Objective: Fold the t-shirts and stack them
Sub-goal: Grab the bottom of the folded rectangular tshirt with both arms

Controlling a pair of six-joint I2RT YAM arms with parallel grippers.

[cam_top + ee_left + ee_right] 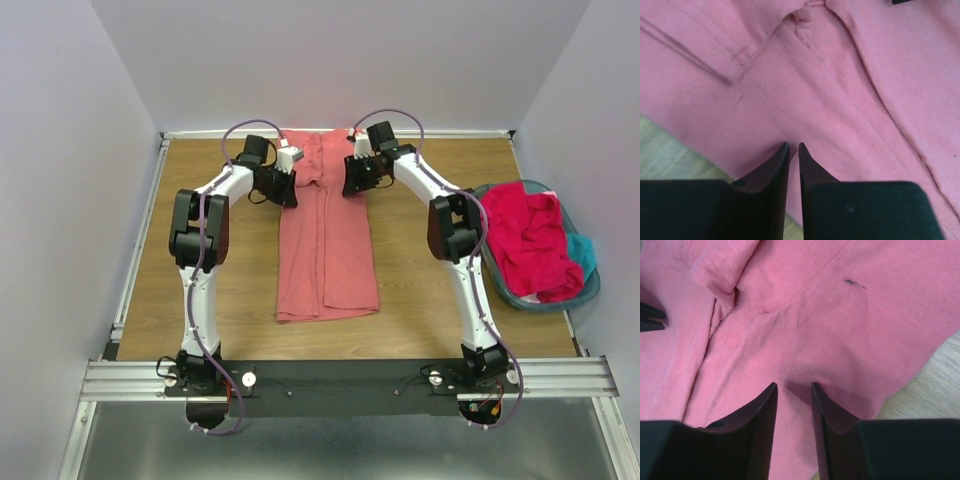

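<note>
A salmon-pink t-shirt (327, 250) lies on the table, folded lengthwise into a long strip. My left gripper (295, 183) is at its far left edge. In the left wrist view the left gripper (794, 146) has its jaws nearly together, with a thin fold of the pink cloth (840, 100) between them. My right gripper (350, 178) is at the far right edge. In the right wrist view the right gripper (792, 386) is open, tips pressed into the pink cloth (830, 325), a small ridge bunched between them. A magenta-red t-shirt (535, 240) and a teal t-shirt (584, 252) lie in the basket.
A round teal plastic basket (590, 292) stands at the table's right edge, beside the right arm. The back wall is close behind the shirt's far end. Bare wooden table (200, 300) shows left of the shirt, and more shows to its right.
</note>
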